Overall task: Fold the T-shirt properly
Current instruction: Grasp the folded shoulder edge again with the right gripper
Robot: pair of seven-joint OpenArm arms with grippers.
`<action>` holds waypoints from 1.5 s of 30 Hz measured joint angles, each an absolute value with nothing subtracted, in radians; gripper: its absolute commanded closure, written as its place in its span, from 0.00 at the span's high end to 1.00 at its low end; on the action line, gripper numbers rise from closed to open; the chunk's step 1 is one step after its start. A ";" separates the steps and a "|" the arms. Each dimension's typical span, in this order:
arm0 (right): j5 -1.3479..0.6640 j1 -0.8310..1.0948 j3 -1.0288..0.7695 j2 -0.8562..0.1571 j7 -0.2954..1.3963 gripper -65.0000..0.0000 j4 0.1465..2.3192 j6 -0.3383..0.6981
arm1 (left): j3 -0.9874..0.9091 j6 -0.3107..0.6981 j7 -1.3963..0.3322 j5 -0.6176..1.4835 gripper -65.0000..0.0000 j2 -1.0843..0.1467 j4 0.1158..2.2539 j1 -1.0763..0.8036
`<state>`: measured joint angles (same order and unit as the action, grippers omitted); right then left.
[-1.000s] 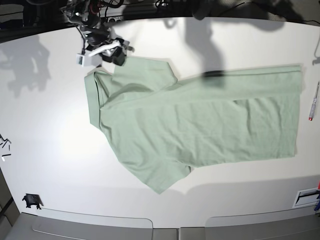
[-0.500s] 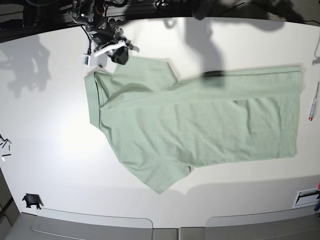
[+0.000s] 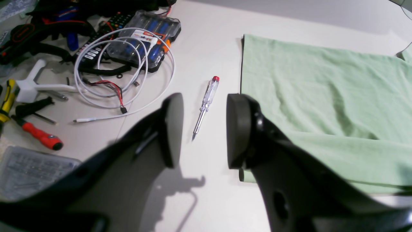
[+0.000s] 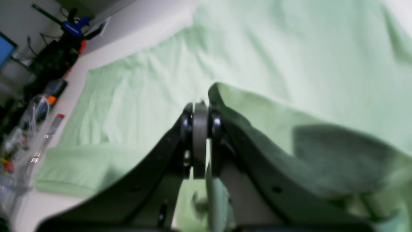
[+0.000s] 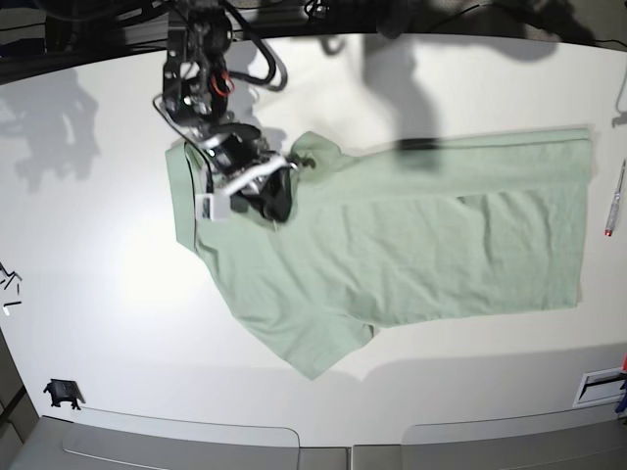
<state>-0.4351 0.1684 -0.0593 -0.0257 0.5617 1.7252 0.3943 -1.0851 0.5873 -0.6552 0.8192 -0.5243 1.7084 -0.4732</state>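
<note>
The white counter (image 5: pixel 118 245) holds the green T-shirt (image 5: pixel 411 245), spread out flat across the middle. The right gripper (image 5: pixel 279 191) is over the shirt near its collar, and its fingers (image 4: pixel 214 124) pinch a fold of the sleeve. The left gripper (image 3: pixel 201 129) hangs above a little screwdriver (image 3: pixel 206 104) beside the shirt's bottom edge, fingers apart and holding nothing.

The T-shirt (image 5: pixel 392 235) – soft, matt cloth – on a smooth white table (image 5: pixel 98 255).
</note>
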 measured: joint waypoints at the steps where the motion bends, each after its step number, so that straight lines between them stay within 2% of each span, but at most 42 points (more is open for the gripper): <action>1: -0.395 0.144 -0.035 -0.028 0.547 0.00 1.725 0.391 | -1.085 0.587 -0.655 0.819 0.31 -0.524 1.708 -0.473; 6: -0.208 0.056 0.033 -0.028 0.467 0.00 1.710 0.356 | -1.085 0.587 -0.656 0.819 0.31 -0.524 1.708 -0.473; 9: -0.176 -0.020 0.033 -0.028 0.445 0.00 1.642 0.351 | -1.085 0.587 -0.656 0.819 0.31 -0.524 1.708 -0.473; 10: -0.176 -0.041 0.033 -0.030 0.439 0.03 1.615 0.352 | -1.085 0.587 -0.660 0.819 0.31 -0.524 1.708 -0.473; 12: -0.176 -0.071 0.033 -0.030 0.432 0.32 1.550 0.352 | -1.085 0.587 -0.659 0.819 0.31 -0.524 1.708 -0.476; 13: -0.176 -0.079 0.033 -0.030 0.429 0.43 1.516 0.350 | -1.085 0.587 -0.659 0.819 0.31 -0.524 1.708 -0.479; 14: -0.176 -0.084 0.034 -0.030 0.423 0.50 1.484 0.353 | -1.085 0.587 -0.660 0.819 0.31 -0.524 1.708 -0.482; 16: -0.176 -0.089 0.034 -0.030 0.412 0.52 1.438 0.350 | -1.085 0.588 -0.660 0.821 0.31 -0.524 1.708 -0.495; 21: -0.173 -0.094 0.034 -0.030 0.412 0.52 1.428 0.348 | -1.076 0.587 -0.659 0.856 0.31 -0.524 1.708 -0.510; 23: -0.176 -0.093 0.033 -0.030 0.454 0.48 1.451 0.348 | -1.062 0.605 -0.668 0.876 0.31 -0.520 1.708 -0.512; 27: -0.183 -0.091 0.031 -0.030 0.571 0.24 1.553 0.347 | -0.987 0.678 -0.687 0.923 0.30 -0.492 1.708 -0.512; 30: -0.183 -0.094 0.031 -0.031 0.671 0.03 1.648 0.352 | -0.871 0.678 -0.686 0.900 0.18 -0.488 1.708 -0.512; 31: -0.183 -0.094 0.031 -0.034 0.703 0.00 1.670 0.351 | -0.832 0.680 -0.682 0.865 0.13 -0.488 1.708 -0.506; 33: -0.183 -0.088 0.033 -0.049 0.723 0.00 1.692 0.352 | -0.754 0.677 -0.682 0.789 0.02 -0.488 1.708 -0.477; 34: -0.181 -0.082 0.031 -0.057 0.723 0.00 1.695 0.352 | -0.719 0.670 -0.682 0.771 0.00 -0.488 1.708 -0.459; 42: -0.128 0.052 -0.083 -0.094 0.715 0.00 1.695 0.347 | -0.492 0.459 -0.627 0.542 0.00 -0.493 1.666 -0.324; 45: -0.128 0.093 -0.160 -0.094 0.698 0.00 1.693 0.323 | -0.444 0.434 -0.624 0.529 0.00 -0.493 1.578 -0.307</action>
